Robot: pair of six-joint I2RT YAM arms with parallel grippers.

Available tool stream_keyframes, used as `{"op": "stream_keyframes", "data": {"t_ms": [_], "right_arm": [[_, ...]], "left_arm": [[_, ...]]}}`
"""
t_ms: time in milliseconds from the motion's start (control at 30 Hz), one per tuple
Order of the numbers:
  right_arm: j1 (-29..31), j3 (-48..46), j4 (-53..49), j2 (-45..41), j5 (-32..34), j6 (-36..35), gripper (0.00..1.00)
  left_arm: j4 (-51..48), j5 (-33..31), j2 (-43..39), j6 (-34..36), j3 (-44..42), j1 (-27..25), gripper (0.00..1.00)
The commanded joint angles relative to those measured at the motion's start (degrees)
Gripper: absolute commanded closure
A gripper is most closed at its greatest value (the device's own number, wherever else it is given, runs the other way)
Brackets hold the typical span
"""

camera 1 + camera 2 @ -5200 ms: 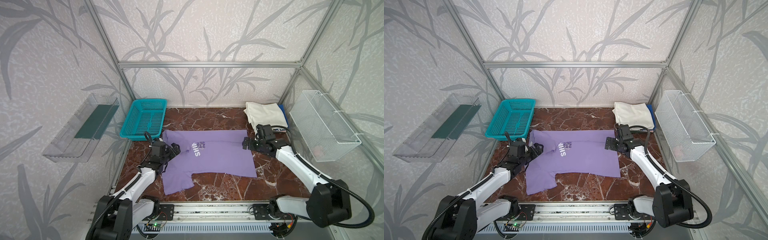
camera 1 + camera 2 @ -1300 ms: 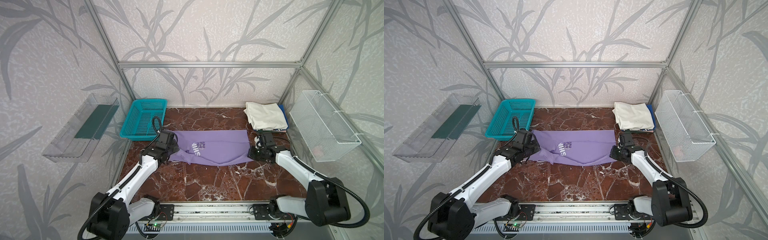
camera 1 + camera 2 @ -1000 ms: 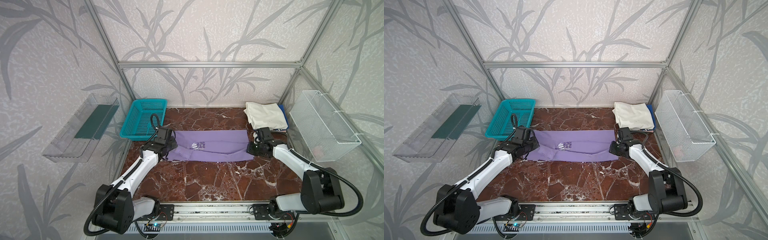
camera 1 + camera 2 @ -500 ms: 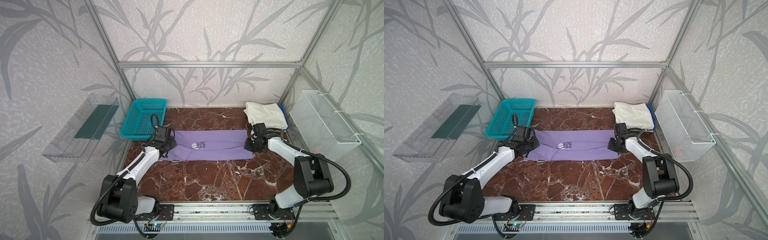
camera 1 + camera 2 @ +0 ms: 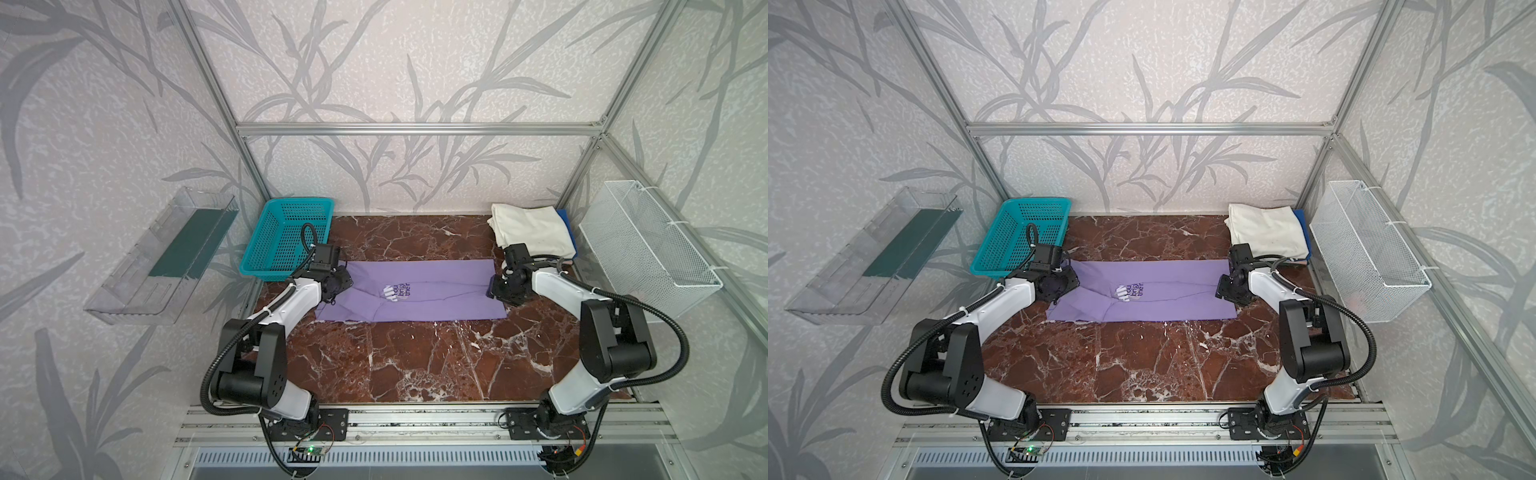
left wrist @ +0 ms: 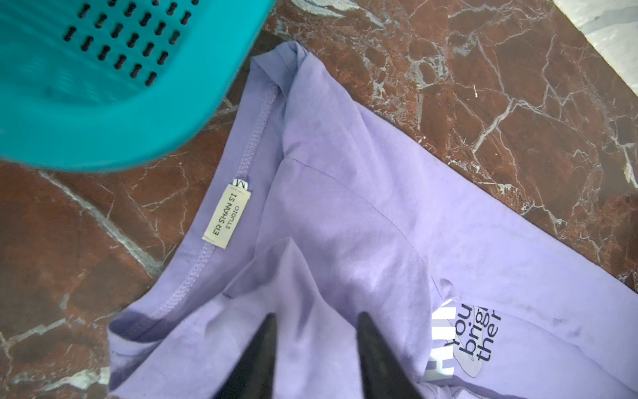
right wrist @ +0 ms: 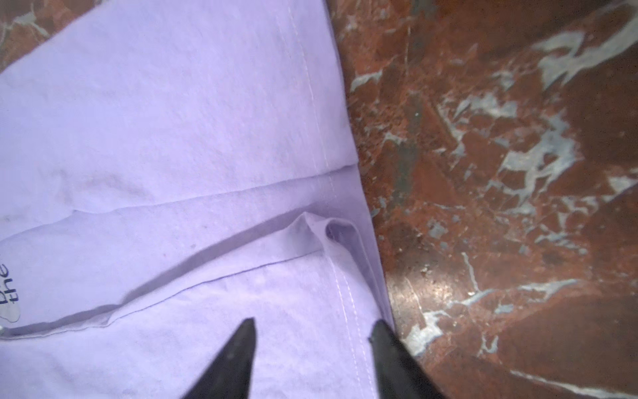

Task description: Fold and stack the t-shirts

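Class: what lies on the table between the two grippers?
The lavender t-shirt, folded into a long band, stretches from the left gripper to the right gripper; both top views show it.

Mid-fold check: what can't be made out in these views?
Blue shirt: both top views show only an edge; the cream shirt covers the rest.
Print on the purple shirt: a fold covers part of the lettering.
Right fingers: hidden under the wrist in top views.

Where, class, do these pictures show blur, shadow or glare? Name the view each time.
Left wrist view: the teal basket near the lens is blurred, while the label on the lavender t-shirt reads sharply; the left claw throws a shadow on the cloth. Right wrist view: a bright sheen on the marble table. Both top views: even, sharp light.
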Motion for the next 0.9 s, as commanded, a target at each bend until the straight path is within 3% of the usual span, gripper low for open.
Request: {"op": "stream_keyframes", "data": {"t_ms": [0,100,333,467,600,867], "right_arm": [[-0.25,-0.28,-0.97,-3.32,-2.08,-0.68,0.01],[-0.25,-1.83,-0.58,-7.77,-3.15,0.01,0.01],[-0.22,-7.26,0.44,-18.31,-6.24,2.63,0.01],[-0.32,-11.77,1.68,-23.09,-7.4,3.69,0.01],[-0.25,-16.46,4.05,-26.53,-6.82,4.94,0.01],[-0.25,-18.64,4.26,-27.76,-4.6,4.82,0.01]], "left_arm": [[-1.88,2.09,-0.67,2.14,1.71,-0.1,0.33],[-0.48,2.83,-3.52,1.64,-0.7,-0.63,0.21],[-1.61,2.36,-11.27,0.89,-8.88,-5.06,0.21],[-1.34,0.72,-14.48,-1.1,-13.73,-11.26,0.21],[-0.38,1.09,-13.83,-3.09,-16.24,-15.1,0.23],[3.18,3.53,-7.31,-3.22,-17.88,-17.38,0.31]]}}
